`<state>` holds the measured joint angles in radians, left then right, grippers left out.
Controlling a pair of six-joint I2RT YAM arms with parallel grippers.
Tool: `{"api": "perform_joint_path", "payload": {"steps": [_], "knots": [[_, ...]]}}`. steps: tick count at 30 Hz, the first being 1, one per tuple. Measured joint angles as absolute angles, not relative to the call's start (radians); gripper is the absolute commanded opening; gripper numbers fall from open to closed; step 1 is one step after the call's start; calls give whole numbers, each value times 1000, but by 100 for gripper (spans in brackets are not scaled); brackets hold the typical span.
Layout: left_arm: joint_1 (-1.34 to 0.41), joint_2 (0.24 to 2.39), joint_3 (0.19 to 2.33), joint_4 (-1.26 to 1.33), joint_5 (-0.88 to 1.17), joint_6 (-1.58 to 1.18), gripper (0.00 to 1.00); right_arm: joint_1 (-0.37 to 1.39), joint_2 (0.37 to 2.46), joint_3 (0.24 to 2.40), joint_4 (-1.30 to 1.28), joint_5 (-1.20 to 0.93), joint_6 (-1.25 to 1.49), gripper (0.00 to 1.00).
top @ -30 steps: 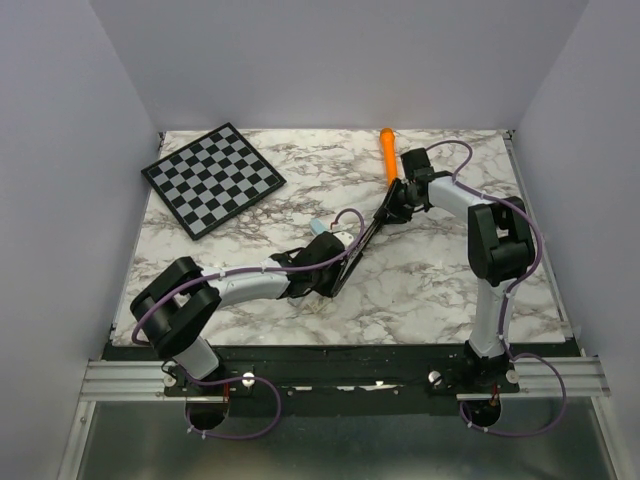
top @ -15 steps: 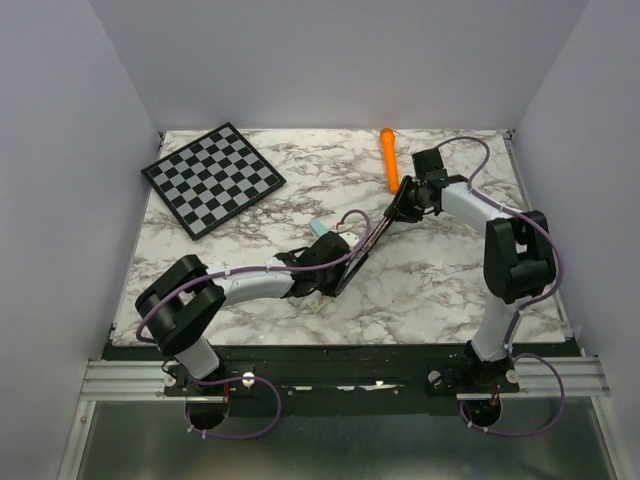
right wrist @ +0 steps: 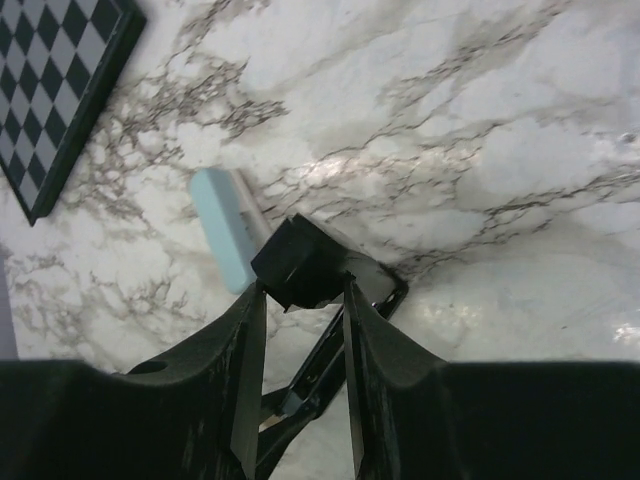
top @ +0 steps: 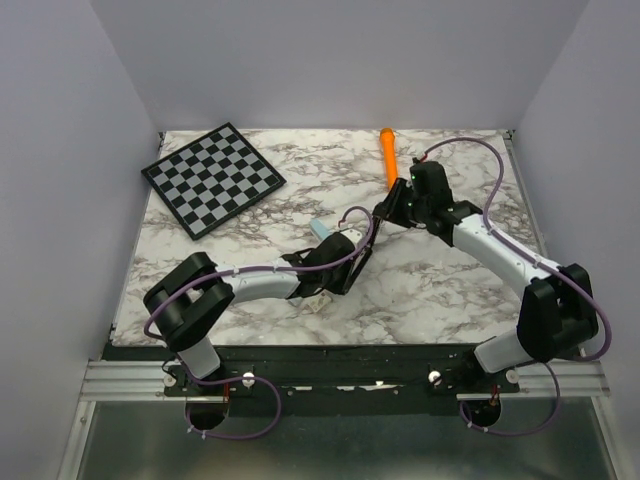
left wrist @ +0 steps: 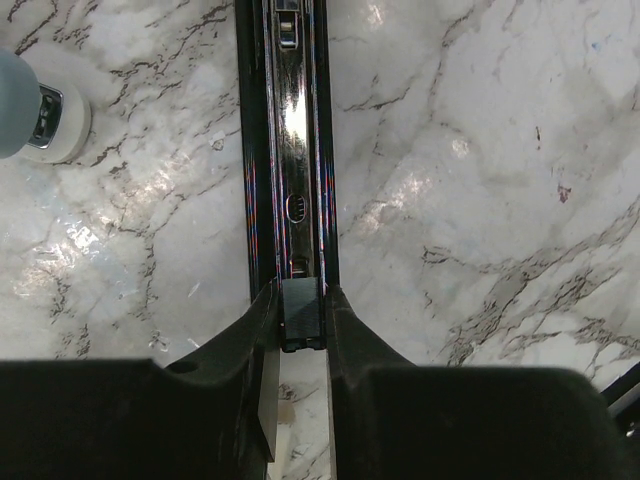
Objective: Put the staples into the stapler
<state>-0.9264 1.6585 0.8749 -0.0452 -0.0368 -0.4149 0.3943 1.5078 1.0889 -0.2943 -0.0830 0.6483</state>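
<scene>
The black stapler (top: 364,242) lies hinged open mid-table between both grippers. In the left wrist view its shiny metal channel (left wrist: 296,150) runs away from me. My left gripper (left wrist: 301,300) is shut on the black block at the channel's near end, and sits at the stapler's near end (top: 343,270). My right gripper (right wrist: 300,285) is shut on the tip of the raised top arm (right wrist: 305,258) at the far end (top: 388,212). A small silvery-grey metal piece is part of the pale blue box (right wrist: 222,240), left of the stapler.
An orange marker (top: 387,155) lies at the back, just beyond my right gripper. A chessboard (top: 213,178) occupies the back left. The pale blue box (top: 320,230) sits close beside the stapler. A tiny white piece (top: 317,303) lies near my left wrist.
My right gripper has lifted the stapler's top arm higher while its elbow swung out to the right. My left gripper has closed tighter on the stapler's near end.
</scene>
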Motion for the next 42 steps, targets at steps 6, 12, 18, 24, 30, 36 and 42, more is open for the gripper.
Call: {"api": "perform_joint_path", "payload": {"steps": [6, 12, 18, 24, 30, 36, 42], "knots": [[-932, 1679, 875, 14, -89, -480, 0, 521, 1423, 1000, -254, -89, 712, 11], [-939, 1699, 869, 96, -142, -522, 0, 592, 1410, 875, -292, -124, 755, 11], [-948, 1695, 826, 176, -165, -550, 0, 591, 1406, 812, -307, -123, 772, 12], [-951, 1695, 822, 186, -176, -559, 20, 592, 1353, 785, -294, -107, 786, 18], [-951, 1687, 819, 180, -193, -554, 45, 592, 1315, 763, -285, -64, 786, 21], [-951, 1659, 815, 156, -215, -548, 63, 592, 1291, 734, -286, -17, 785, 23], [-952, 1639, 815, 116, -233, -546, 86, 592, 1272, 732, -286, 19, 772, 33]]}}
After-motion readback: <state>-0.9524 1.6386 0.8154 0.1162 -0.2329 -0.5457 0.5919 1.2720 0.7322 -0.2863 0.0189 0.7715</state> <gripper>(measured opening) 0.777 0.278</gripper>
